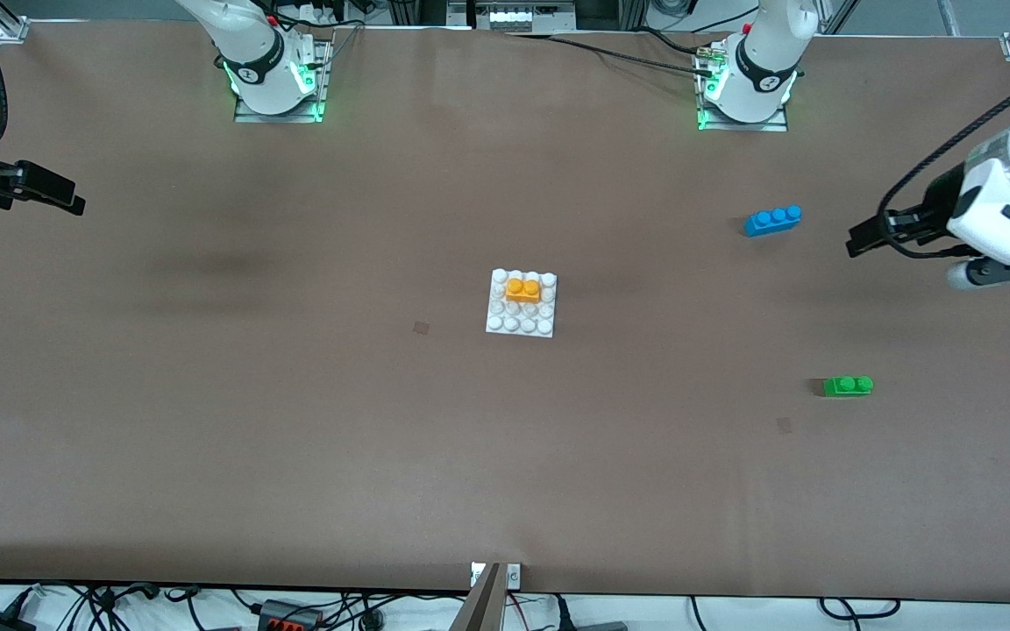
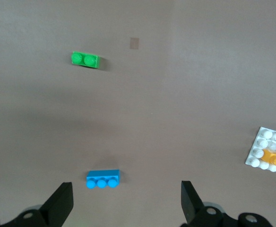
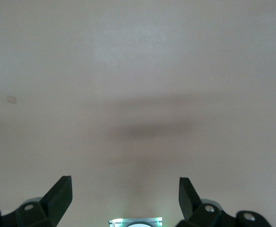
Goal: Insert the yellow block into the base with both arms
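The yellow block (image 1: 523,288) sat pressed onto the base (image 1: 520,322), on the stud row second farthest from the front camera, middle of the table (image 1: 295,421). In the left wrist view the block (image 2: 275,160) showed on the base (image 2: 265,142) at the frame edge. The left gripper (image 1: 864,237) hung over the left arm's end of the table, jaws spread wide, holding nothing; its fingers (image 2: 61,203) framed bare table with the blue brick (image 2: 102,179) between them farther off. Blue brick (image 1: 772,219) lay near the left arm's base; green brick (image 1: 848,385) lay nearer the front camera than it. The right gripper (image 1: 67,197) waited over the right arm's end, jaws apart and empty, fingers (image 3: 60,196) over bare table.
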